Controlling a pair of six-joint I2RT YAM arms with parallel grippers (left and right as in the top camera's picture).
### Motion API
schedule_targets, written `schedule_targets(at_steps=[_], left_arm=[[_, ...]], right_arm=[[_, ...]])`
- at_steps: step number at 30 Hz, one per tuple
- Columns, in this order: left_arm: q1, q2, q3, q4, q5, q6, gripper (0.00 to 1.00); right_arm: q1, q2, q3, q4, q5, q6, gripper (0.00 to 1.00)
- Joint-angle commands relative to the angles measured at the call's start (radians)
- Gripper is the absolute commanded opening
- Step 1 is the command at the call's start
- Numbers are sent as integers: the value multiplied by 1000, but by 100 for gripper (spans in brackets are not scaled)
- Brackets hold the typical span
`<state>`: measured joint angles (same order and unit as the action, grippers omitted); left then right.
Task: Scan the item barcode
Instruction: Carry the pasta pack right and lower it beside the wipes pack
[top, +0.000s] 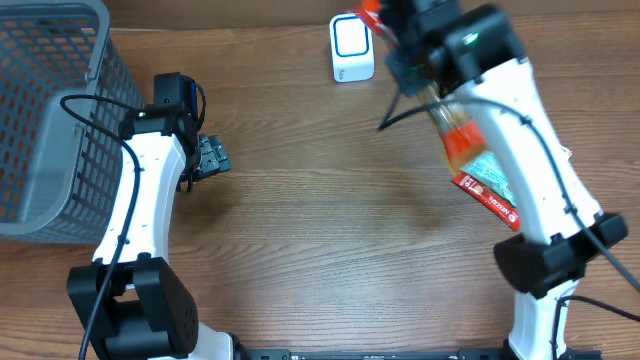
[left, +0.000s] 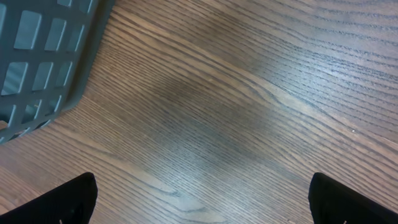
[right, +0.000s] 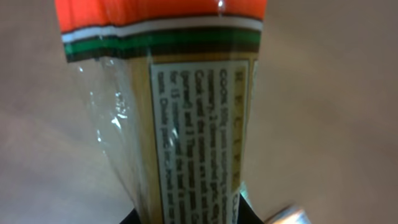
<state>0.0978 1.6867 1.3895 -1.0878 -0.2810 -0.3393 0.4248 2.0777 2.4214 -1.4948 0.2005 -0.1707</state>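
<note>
Two arms at a wood table (top: 330, 250).

Far left: grey mesh basket (top: 40, 110) at the table's left edge. Its corner also shows in the top-left of the left wrist view.

Left gripper (top: 212, 155) is just right of the basket, low over bare wood and pointing nearly straight down. Jaws spread wide, nothing between them. In the wrist view only the two black fingertips (left: 68, 199) show in the bottom corners, with wood grain between.

Centre, far edge: white scanner (top: 352, 48) with a blue-framed window facing up, sitting on the table.

Right of the scanner: right gripper (top: 418, 72), motion-blurred, clamped narrow on the packet (top: 478, 165). The packet is long, clear film with orange ends, slanted from upper left to lower right. Its upper end sits just beside the scanner's right edge, and its lower orange end lies alongside the white right arm.

Right wrist view: packet fills the middle of the frame, running away from the fingers. Orange end is at the top with white, green and dark stripes under it, then a yellow panel of small print. Table behind it is out of focus. Can't make out the barcode from any view.
</note>
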Motion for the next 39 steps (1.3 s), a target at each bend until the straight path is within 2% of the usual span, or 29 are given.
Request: schedule_targets(at_steps=[1,7,13,18,22,23,26,29,31,39], left_arm=[[-7,-19,18,0,-6,11,100],[-7,-19,18,0,-6,11,100],[-7,-19,18,0,-6,11,99],[-7,-19,18,0,-6,11,100],[-7,-19,18,0,-6,11,100],[-7,-19,18,0,-6,11,100],[-7,-19,18,0,-6,11,100],[-7,-19,18,0,-6,11,100],[-7,-19,18,0,-6,11,100],[-7,-19,18,0,-6,11,100]], right_arm=[[-97,31,-97,-27,-305,75,4],[-189,31,-370,47,-402,209,4],[-196,31,-631,238,-406,217,4],[-196,31,-737,357,-267,256,4],[-196,31,-749,364,-235,252,4],[-196,31,-749,364,-235,253,11],[-196,31,-749,362,-235,253,60],[-196,22,-740,360,-235,253,79],[-197,0,-727,359,-235,253,85],[-202,-192,-621,267,-235,253,88]])
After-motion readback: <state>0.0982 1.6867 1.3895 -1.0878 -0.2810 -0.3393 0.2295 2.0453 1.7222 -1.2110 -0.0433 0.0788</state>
